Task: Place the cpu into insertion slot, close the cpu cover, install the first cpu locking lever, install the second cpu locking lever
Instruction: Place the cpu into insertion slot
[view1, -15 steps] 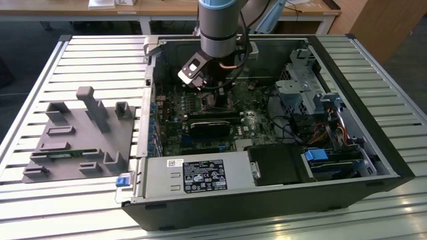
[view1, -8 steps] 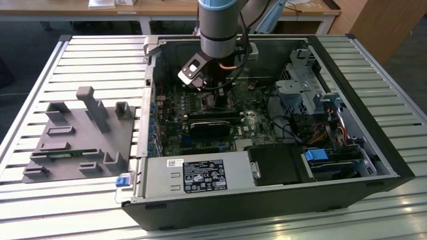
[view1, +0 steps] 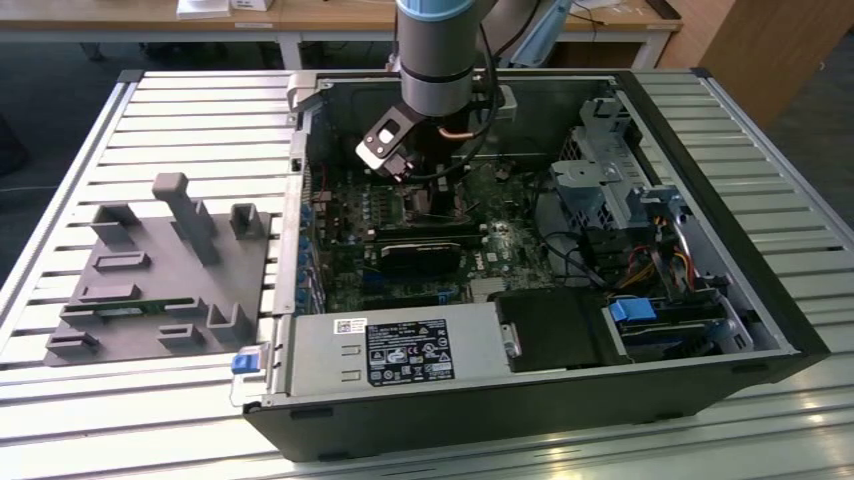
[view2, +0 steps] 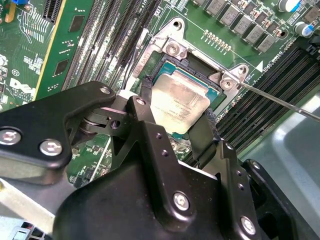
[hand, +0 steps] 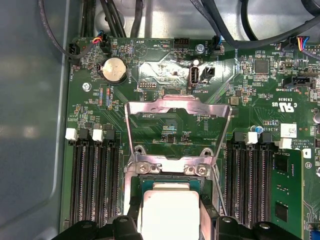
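The gripper (view2: 177, 104) clasped the chip (view2: 180, 100) by two opposite sides, directly over the socket (view2: 197, 65); the cover (hand: 177, 105) stood open.

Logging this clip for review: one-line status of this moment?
gripper: shut on cpu | cpu: at slot, seating unclear | cover: open, swung up

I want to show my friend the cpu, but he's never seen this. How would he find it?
Look inside the open computer case, at the green motherboard. Between the rows of long black memory slots sits the insertion slot, its silver cpu cover flipped up. The cpu is the flat silvery-grey square there, pinched by the gripper; nothing nearby is so plain, smooth and square.
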